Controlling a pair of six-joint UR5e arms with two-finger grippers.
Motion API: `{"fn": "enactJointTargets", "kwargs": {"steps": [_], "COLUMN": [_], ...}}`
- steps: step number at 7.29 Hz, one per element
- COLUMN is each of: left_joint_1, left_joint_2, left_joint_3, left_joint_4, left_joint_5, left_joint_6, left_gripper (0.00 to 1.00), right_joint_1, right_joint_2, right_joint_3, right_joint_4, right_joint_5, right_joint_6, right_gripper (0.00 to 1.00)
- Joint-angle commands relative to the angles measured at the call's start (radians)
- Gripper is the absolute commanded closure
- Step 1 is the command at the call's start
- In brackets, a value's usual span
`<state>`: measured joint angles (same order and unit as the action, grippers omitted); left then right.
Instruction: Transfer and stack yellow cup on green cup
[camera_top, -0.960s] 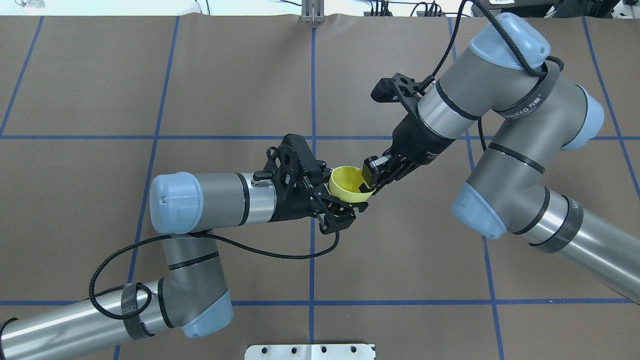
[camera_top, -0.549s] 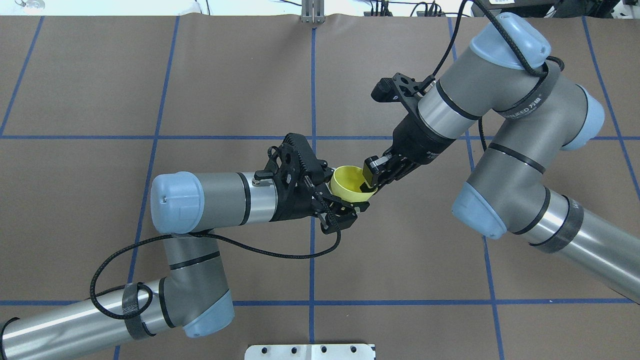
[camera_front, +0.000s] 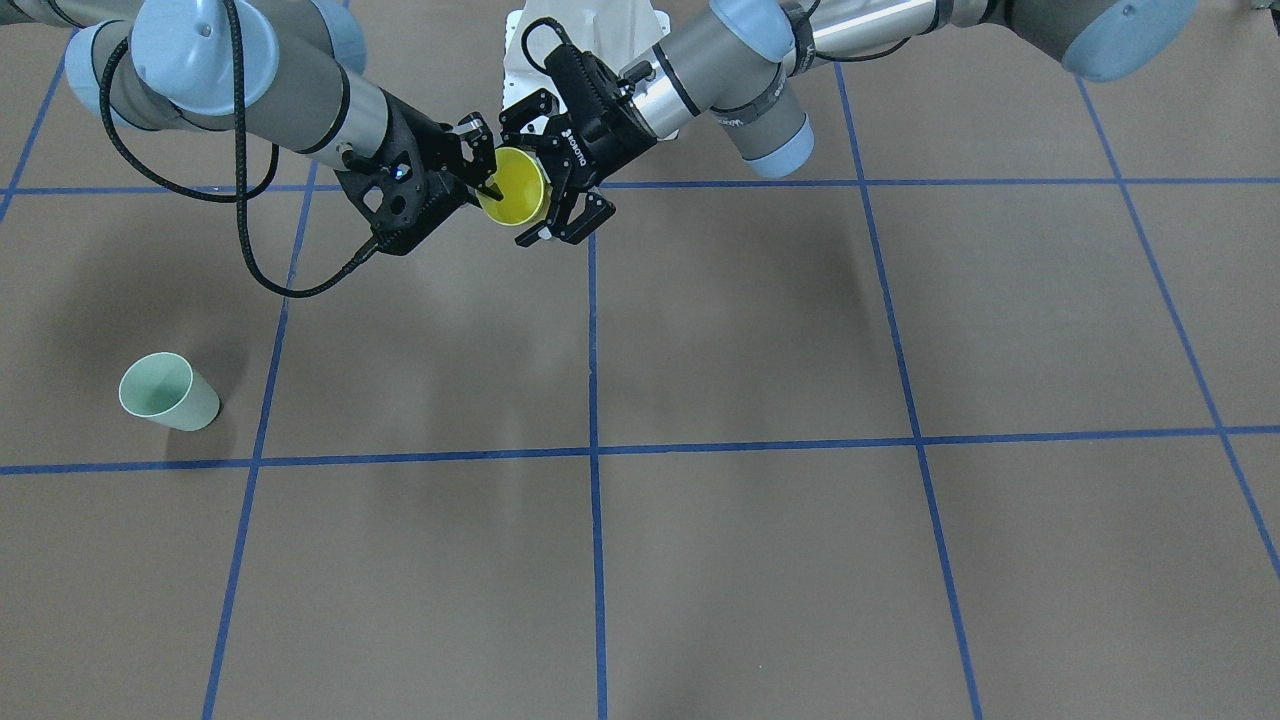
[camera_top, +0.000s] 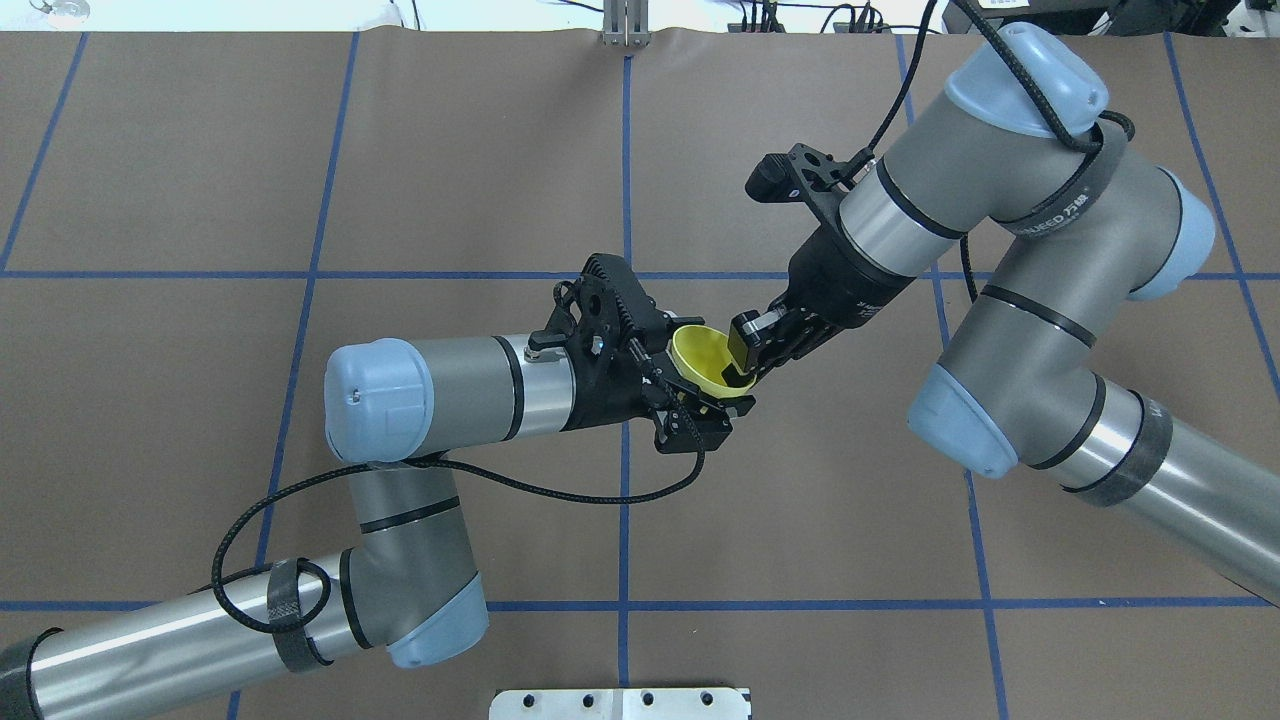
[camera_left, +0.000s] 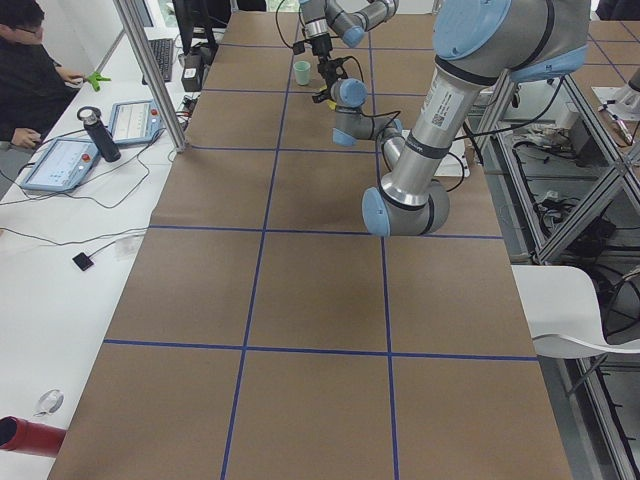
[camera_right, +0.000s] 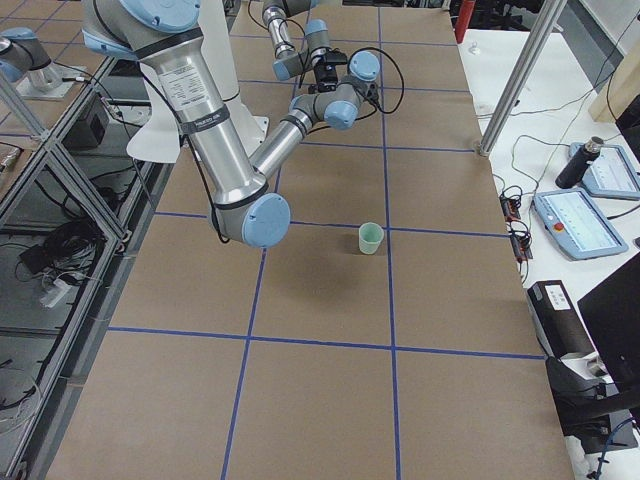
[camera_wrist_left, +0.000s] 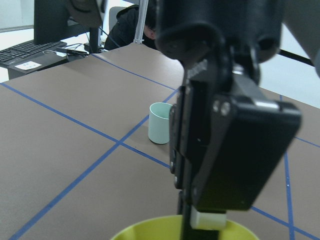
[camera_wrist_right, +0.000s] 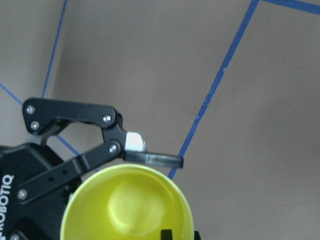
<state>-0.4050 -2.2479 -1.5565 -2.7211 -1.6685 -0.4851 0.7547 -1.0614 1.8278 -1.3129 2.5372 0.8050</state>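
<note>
The yellow cup (camera_top: 708, 362) is held in the air over the table's middle, tilted, and shows as well in the front view (camera_front: 512, 187). My right gripper (camera_top: 742, 368) is shut on its rim, one finger inside the cup. My left gripper (camera_top: 703, 392) is open, its fingers (camera_wrist_right: 150, 159) spread on either side of the cup body with a small gap. The green cup (camera_front: 170, 392) stands upright on the table far off on my right side, also seen in the exterior right view (camera_right: 371, 238) and the left wrist view (camera_wrist_left: 161, 123).
The brown table cover (camera_top: 300, 150) has a blue tape grid. A white mounting plate (camera_top: 620, 702) sits at the near edge. Operators' desks with tablets (camera_right: 580, 215) lie beyond the far edge, and a person (camera_left: 25, 70) sits there.
My left arm has moved right, and its fingers have opened wider around the yellow cup. The right gripper has held the cup almost still.
</note>
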Motion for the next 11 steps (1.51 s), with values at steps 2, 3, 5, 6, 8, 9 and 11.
{"fn": "enactJointTargets", "kwargs": {"steps": [2,3,5,6,8,9,11], "left_joint_1": [-0.001,-0.001,-0.001,-0.001,-0.001,-0.001,-0.008], "left_joint_2": [-0.001,-0.002,-0.001,-0.001,0.001,0.005,0.011], "left_joint_3": [-0.001,-0.002,-0.004,-0.004,-0.005,-0.004,0.001], "left_joint_4": [0.000,0.000,0.000,0.001,0.003,0.004,0.030], "left_joint_5": [0.004,0.004,0.001,0.001,0.000,-0.003,-0.002], "left_joint_6": [-0.003,-0.009,-0.013,-0.016,-0.035,-0.065,-0.069], "left_gripper": [0.00,0.00,0.00,0.00,0.00,0.00,0.00], "right_joint_1": [0.012,0.028,0.044,0.058,0.103,0.142,0.219], "right_joint_2": [-0.031,-0.037,-0.048,-0.052,-0.066,-0.080,-0.098], "right_joint_3": [0.002,0.002,0.001,-0.001,-0.012,-0.025,-0.047], "right_joint_4": [0.001,0.000,-0.002,-0.006,-0.015,-0.016,-0.017], "right_joint_5": [0.001,0.003,0.001,0.001,-0.003,-0.014,-0.087], "right_joint_6": [-0.001,-0.001,-0.001,-0.003,-0.001,-0.001,-0.003], "right_gripper": [1.00,1.00,1.00,1.00,1.00,1.00,1.00]}}
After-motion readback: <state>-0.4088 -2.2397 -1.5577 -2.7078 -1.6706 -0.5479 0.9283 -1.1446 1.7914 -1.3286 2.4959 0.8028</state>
